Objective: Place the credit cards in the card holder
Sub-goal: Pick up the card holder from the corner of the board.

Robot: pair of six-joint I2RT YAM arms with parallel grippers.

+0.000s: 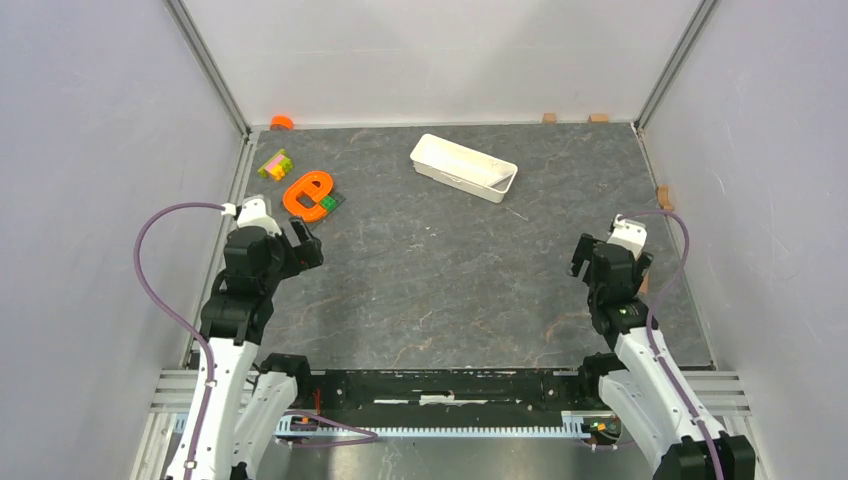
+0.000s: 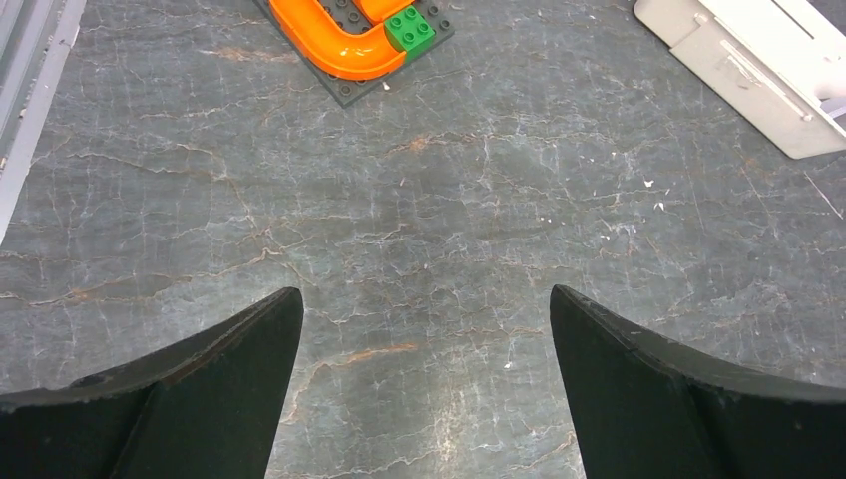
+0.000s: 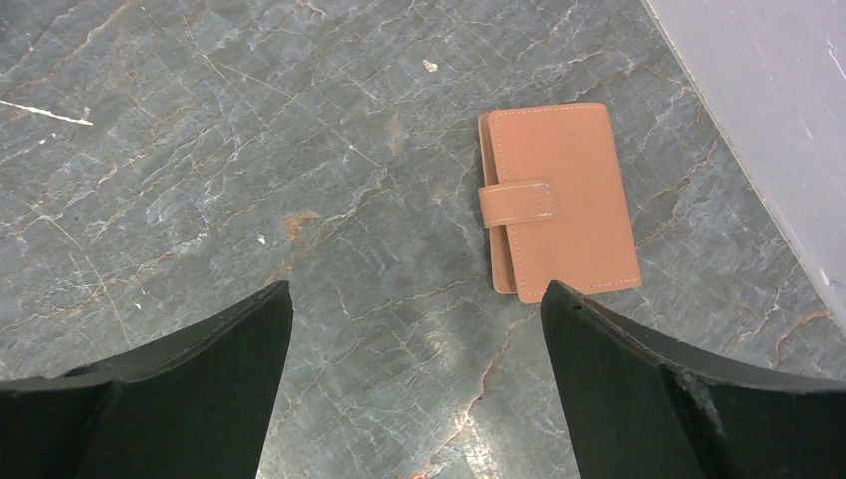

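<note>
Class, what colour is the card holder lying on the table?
The card holder is tan brown with pale stitching; the right wrist view shows it best.

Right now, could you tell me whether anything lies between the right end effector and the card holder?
Nothing visible does. The card holder lies closed and flat on the table, just ahead of the open right end effector, with only bare surface between them.

The left hand and the right hand both hover, jaws wide apart.
</note>
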